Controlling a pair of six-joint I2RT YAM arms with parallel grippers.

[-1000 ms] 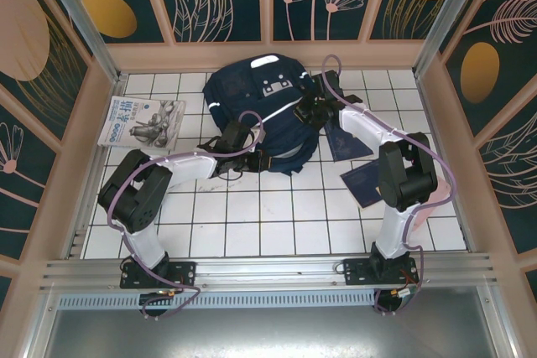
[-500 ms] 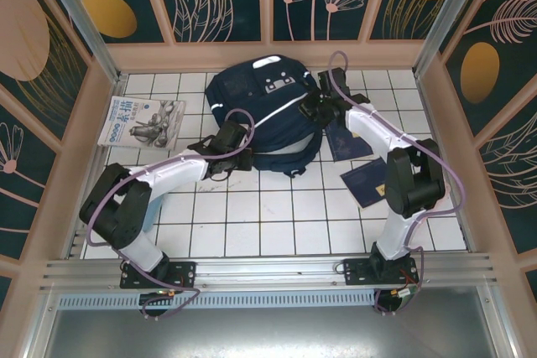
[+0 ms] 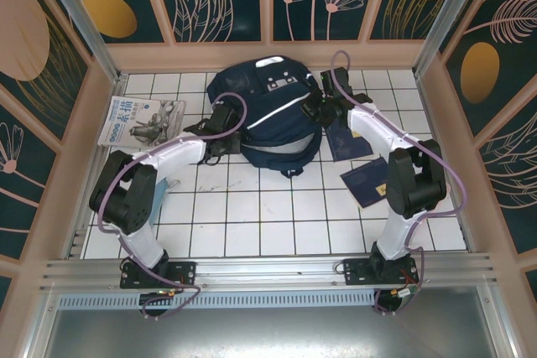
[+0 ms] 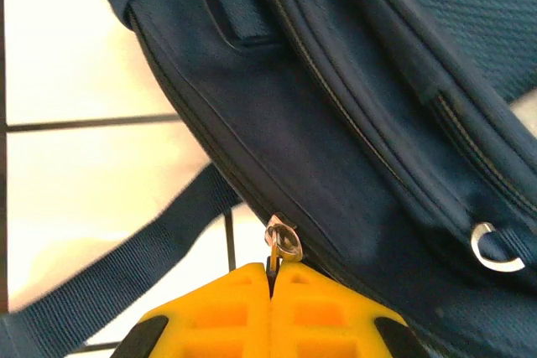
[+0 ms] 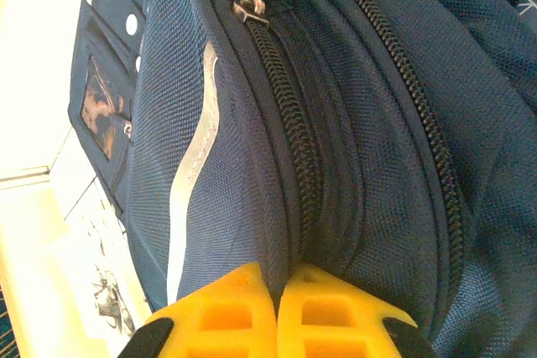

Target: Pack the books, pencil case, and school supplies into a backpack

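Your backpack point(image 3: 264, 115) lies far centre on the worktop point(image 3: 268, 215), books point(image 3: 140, 121) outside it left and right. Your left pincer point(image 4: 271, 270) is clamped on its zip pull point(image 4: 284, 242), your right pincer point(image 5: 277, 278) on fabric at its right side.

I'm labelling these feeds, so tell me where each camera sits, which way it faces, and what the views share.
Top external: above and behind the robot, looking down on the tiled table; left gripper and right gripper at the backpack.
Left wrist: on that wrist, facing the backpack's side; left gripper shut on a zipper pull.
Right wrist: facing the zippered edge; right gripper pinching backpack fabric.
Shared: backpack in all; white-and-blue book in top and right wrist.
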